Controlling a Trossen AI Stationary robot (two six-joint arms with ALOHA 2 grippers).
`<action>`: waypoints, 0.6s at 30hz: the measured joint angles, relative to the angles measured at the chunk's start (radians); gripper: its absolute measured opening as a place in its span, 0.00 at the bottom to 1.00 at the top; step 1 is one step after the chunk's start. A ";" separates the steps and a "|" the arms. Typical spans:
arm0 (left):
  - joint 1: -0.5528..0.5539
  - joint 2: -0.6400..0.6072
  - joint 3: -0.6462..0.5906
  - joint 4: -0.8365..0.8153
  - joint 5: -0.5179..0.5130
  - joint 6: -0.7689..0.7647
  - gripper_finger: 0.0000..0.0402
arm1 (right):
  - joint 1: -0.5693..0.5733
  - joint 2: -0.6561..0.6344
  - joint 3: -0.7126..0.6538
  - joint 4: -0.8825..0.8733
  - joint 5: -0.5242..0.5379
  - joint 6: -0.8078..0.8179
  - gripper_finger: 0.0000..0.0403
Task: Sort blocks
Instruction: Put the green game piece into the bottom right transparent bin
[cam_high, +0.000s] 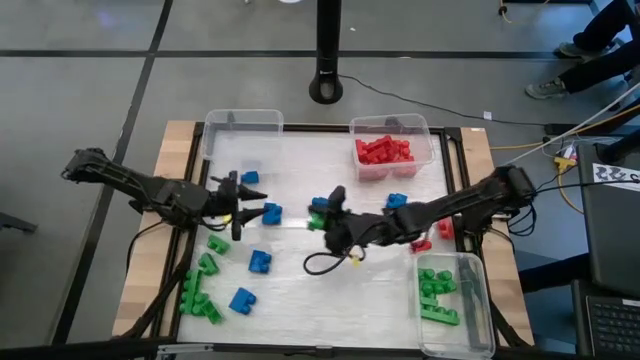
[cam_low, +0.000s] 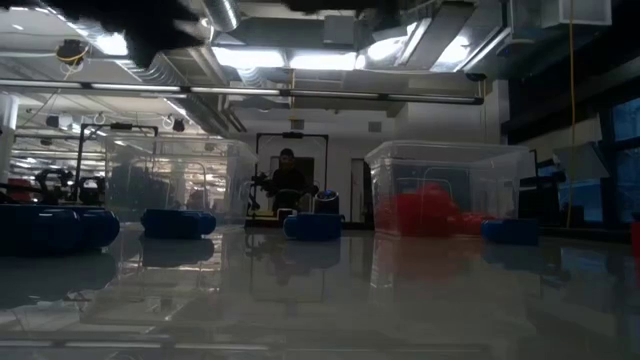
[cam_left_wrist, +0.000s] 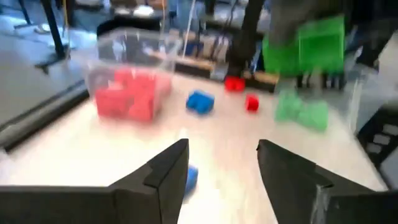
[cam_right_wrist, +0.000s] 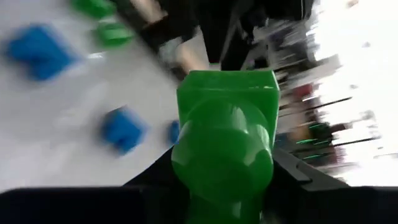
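Right claw (cam_high: 322, 212) on green block (cam_high: 317, 220), mid-table (cam_high: 330, 290).

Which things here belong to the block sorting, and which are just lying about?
Job:
- small studded plastic bricks, red, green and blue
- green studded brick held in the right gripper
- left gripper, fingers open
- clear plastic bins

Lying about:
- black post base
- yellow and white cables
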 joint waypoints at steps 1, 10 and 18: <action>-0.006 0.000 -0.026 0.001 -0.002 -0.021 0.45 | 0.002 -0.027 0.000 -0.084 -0.032 0.079 0.33; -0.042 0.021 -0.219 0.058 -0.047 -0.204 0.45 | 0.025 -0.164 0.000 -0.744 -0.532 0.881 0.33; -0.040 0.020 -0.219 0.076 -0.051 -0.156 0.45 | 0.231 -0.165 0.000 -0.957 -0.721 1.381 0.34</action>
